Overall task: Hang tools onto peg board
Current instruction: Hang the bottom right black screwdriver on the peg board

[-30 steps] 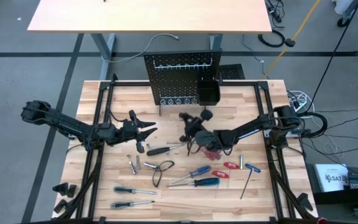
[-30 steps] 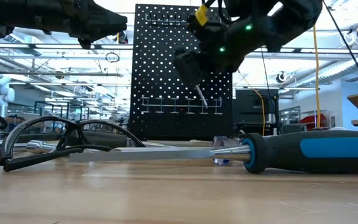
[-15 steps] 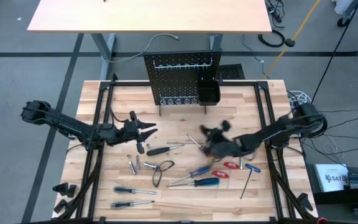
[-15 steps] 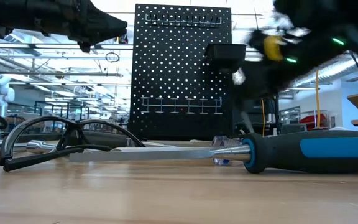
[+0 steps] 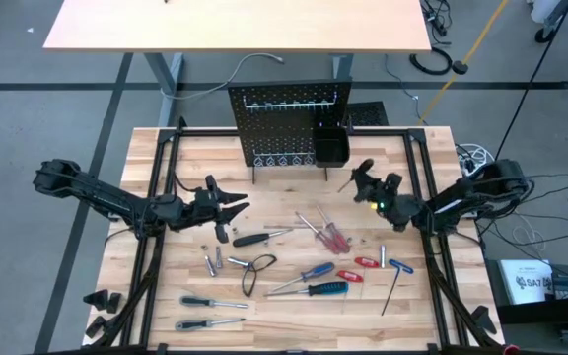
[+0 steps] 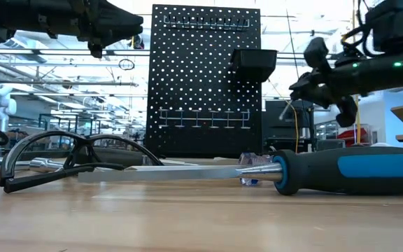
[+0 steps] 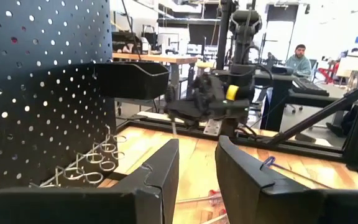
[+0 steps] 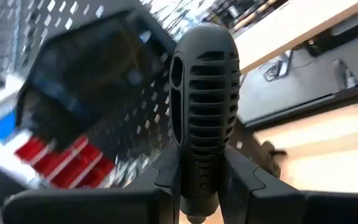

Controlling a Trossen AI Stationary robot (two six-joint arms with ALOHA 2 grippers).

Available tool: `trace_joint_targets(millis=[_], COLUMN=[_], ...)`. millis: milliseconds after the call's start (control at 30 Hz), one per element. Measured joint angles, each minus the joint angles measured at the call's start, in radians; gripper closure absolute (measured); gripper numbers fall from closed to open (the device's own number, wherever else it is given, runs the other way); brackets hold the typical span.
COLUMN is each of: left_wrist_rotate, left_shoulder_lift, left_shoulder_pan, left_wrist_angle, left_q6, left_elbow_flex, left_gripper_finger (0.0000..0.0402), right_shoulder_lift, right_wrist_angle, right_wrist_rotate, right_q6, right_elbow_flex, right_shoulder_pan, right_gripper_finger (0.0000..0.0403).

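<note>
Tabletop: right claw [image 5: 356,177] gripping screwdriver [image 8: 202,118] (black-handled)

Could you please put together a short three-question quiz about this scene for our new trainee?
1. True or false: the right gripper is shut on a black ribbed handle.
2. Which lies nearer the peg board: A) the red screwdrivers, B) the blue-handled screwdriver?
3. Fill in: the left gripper holds ____.

Key: 1 true; 2 A; 3 nothing.
</note>
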State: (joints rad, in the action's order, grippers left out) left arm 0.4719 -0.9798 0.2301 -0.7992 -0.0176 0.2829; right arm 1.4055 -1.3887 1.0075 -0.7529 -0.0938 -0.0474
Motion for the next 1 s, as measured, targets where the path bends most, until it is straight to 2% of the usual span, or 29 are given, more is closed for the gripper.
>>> trace_joint_targets(millis=[167, 333, 500, 833, 1000], left_wrist_rotate=[0.0, 0.0, 0.0, -0.001, -0.001], left_shoulder_lift=[0.0, 0.0, 0.0, 0.0, 0.0], left_shoulder_pan=[0.0, 0.0, 0.0, 0.0, 0.0], left_wrist_angle=[-0.001, -0.001, 0.0, 0.005, 0.012], left_q6=[-0.002, -0.002, -0.003, -0.002, -0.002], left_elbow_flex=[0.0, 0.0, 0.0, 0.0, 0.0], left_gripper_finger=[0.0295, 0.0295, 0.0295, 0.0295, 0.0295], right_shoulder_lift=[0.0, 0.002, 0.011, 0.142, 0.188], right_wrist_angle=[0.001, 0.005, 0.075, 0.066, -0.019], right_wrist_rotate=[-0.037, -0.127, -0.185, -0.202, -0.195], right_q6=[-0.015, 0.035, -0.019, 0.014, 0.08], right_elbow_flex=[-0.032, -0.085, -0.127, -0.259, -0.277], right_shoulder_pan=[0.101, 0.189, 0.267, 0.297, 0.297], right_gripper_finger=[0.0347, 0.0347, 0.0347, 0.0347, 0.0347])
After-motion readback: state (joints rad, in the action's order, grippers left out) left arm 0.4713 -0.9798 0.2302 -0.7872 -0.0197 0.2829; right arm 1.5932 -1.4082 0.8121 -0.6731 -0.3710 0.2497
